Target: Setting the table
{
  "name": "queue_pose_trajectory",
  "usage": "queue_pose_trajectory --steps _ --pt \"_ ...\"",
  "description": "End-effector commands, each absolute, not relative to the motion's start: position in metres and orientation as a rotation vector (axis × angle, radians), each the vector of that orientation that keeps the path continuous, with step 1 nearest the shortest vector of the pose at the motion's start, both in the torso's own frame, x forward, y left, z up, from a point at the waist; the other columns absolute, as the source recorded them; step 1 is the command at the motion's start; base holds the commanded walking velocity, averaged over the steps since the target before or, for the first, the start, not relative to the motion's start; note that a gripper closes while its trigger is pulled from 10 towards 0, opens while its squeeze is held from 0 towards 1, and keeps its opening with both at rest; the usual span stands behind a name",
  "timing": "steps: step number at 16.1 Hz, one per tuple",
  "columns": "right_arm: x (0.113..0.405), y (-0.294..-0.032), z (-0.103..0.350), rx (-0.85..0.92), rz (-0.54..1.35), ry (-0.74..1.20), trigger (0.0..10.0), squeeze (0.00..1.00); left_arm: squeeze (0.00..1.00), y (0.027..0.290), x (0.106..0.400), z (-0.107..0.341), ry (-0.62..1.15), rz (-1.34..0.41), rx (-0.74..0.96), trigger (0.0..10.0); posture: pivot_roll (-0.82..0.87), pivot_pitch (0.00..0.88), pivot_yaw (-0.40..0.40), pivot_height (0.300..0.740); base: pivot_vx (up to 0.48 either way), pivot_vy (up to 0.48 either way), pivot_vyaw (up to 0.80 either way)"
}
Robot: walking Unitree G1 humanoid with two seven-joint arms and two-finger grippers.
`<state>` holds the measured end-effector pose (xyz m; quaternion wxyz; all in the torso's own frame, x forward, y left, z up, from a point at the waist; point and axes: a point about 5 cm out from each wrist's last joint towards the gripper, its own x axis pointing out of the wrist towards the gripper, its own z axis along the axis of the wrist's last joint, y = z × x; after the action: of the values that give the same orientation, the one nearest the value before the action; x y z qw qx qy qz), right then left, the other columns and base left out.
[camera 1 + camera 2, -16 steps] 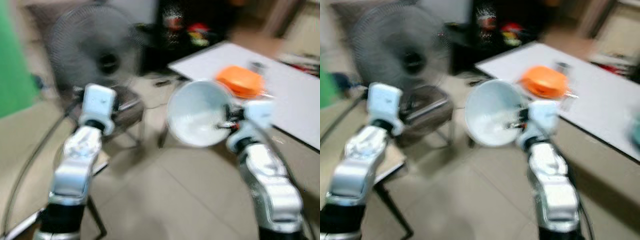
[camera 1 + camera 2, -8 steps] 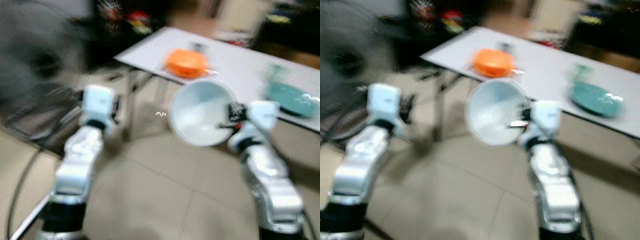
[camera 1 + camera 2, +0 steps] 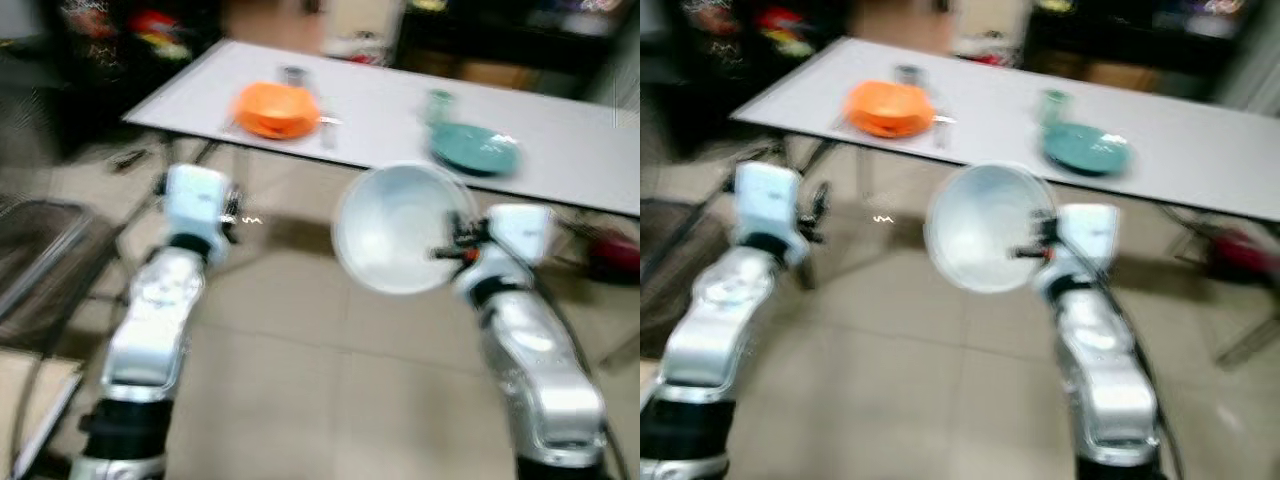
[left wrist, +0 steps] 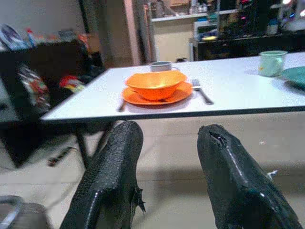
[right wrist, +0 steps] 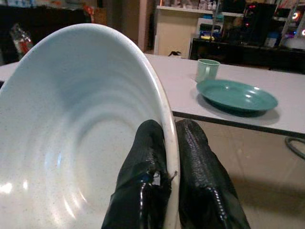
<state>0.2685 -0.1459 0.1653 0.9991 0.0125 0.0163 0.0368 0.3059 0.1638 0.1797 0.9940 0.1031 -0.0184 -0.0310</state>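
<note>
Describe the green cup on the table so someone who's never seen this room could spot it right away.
Start at the long white table ahead of the robot. One setting is an orange bowl on an orange plate; the other is a teal plate. The pale green cup stands upright just behind that teal plate, lighter in colour than the plate.

1. Setting: home, dining/living area w/ tiled floor (image 3: 300, 380).
2. White table (image 4: 248, 90) laid for meals: orange bowl (image 4: 155, 85) on orange plate (image 4: 138, 98), fork (image 4: 202, 91), green plate (image 5: 237, 95), green cup (image 5: 207, 69).
3. Background: dark cabinets (image 4: 52, 67), shelf (image 4: 190, 16) w/ small items, cluttered dark unit (image 5: 267, 28) w/ lit electronics.
4. Doorway (image 4: 136, 33) behind table leads to further room.
</note>
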Motion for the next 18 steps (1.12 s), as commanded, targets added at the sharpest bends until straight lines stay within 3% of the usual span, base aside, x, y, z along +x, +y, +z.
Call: queue_pose_trajectory --steps 1,5,11,15,18 --pt "0.270 -0.156 0.178 0.013 0.034 -0.022 10.0 0.00 0.00 0.158 0.306 0.175 -0.009 -0.075 0.139 10.0 0.05 0.000 -0.092 0.740 0.000 0.000 -0.80" --pt "0.271 -0.155 0.179 0.019 0.029 -0.028 10.0 0.00 0.00 0.156 0.303 0.174 -0.004 -0.105 0.200 10.0 0.05 0.000 -0.083 0.740 0.000 0.000 -0.72" --pt "0.271 -0.152 0.175 0.010 0.046 -0.033 10.0 0.00 0.00 0.154 0.297 0.176 -0.036 -0.158 0.218 10.0 0.07 0.000 -0.073 0.740 0.000 0.000 0.00" --pt "0.275 -0.155 0.172 0.030 0.033 -0.027 10.0 0.00 0.00 0.155 0.296 0.176 -0.043 -0.156 0.218 10.0 0.08 0.000 -0.082 0.740 0.302 0.000 -0.72" --pt "0.277 -0.157 0.171 0.007 0.017 -0.023 10.0 0.00 0.00 0.154 0.296 0.176 -0.041 -0.155 0.221 10.0 0.08 0.000 -0.082 0.740 0.312 0.000 0.00"
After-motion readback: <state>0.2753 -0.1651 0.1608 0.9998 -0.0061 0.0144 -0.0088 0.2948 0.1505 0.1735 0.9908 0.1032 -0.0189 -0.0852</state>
